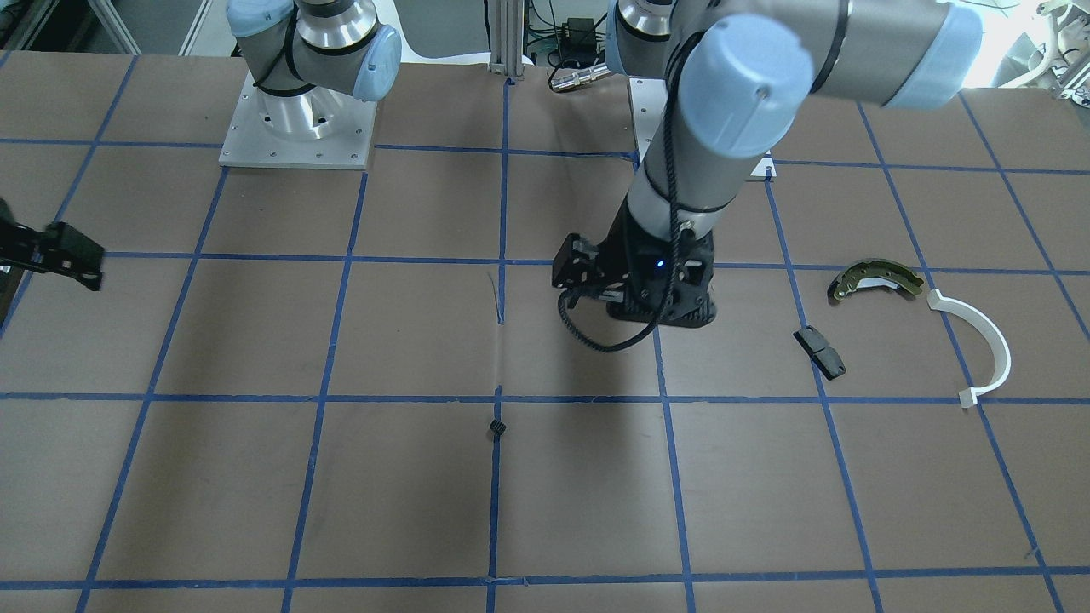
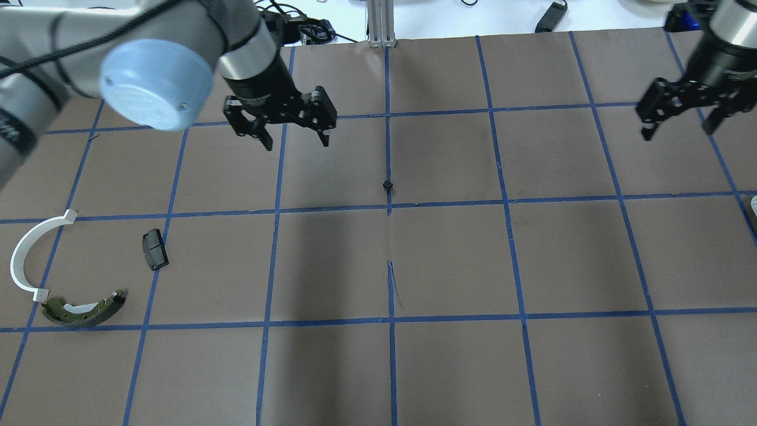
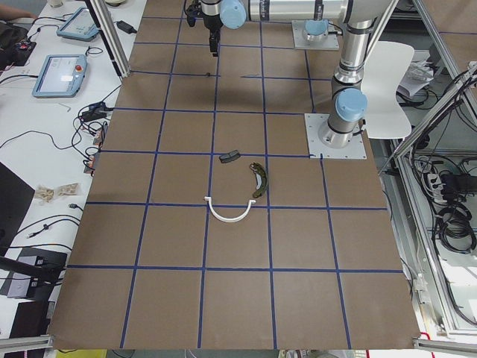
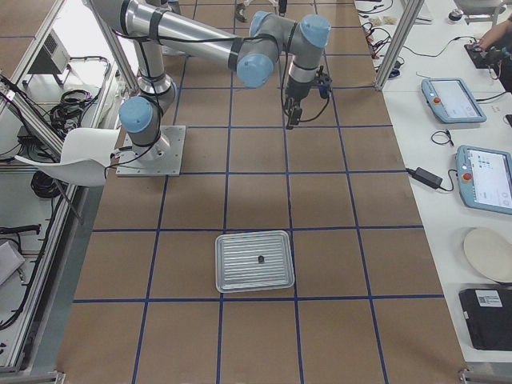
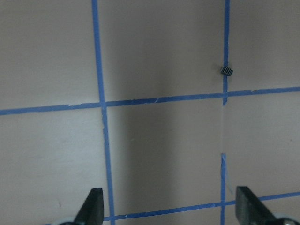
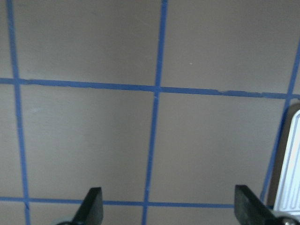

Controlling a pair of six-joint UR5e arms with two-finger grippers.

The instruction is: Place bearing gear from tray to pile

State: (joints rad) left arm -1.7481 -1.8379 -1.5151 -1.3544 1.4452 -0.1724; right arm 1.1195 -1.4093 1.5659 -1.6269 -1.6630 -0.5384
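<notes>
A small black bearing gear (image 2: pixel 387 185) lies on the brown table on a blue tape line; it also shows in the front view (image 1: pixel 498 428) and the left wrist view (image 5: pixel 227 71). My left gripper (image 2: pixel 284 127) hangs open and empty above the table, left of the gear and apart from it. My right gripper (image 2: pixel 680 115) is open and empty at the far right. The tray (image 4: pixel 254 272) holds one small dark part (image 4: pixel 261 258); its rim shows beside the right gripper (image 6: pixel 288 164). The pile is the brake shoe (image 2: pixel 86 310), white half-ring (image 2: pixel 26 254) and black pad (image 2: pixel 155 249).
Both arm bases (image 1: pixel 298 128) stand at the robot's side of the table. A slit in the brown paper cover (image 2: pixel 393 284) runs near the centre line. Tablets and cables (image 4: pixel 472 160) lie on the side bench past the table's edge.
</notes>
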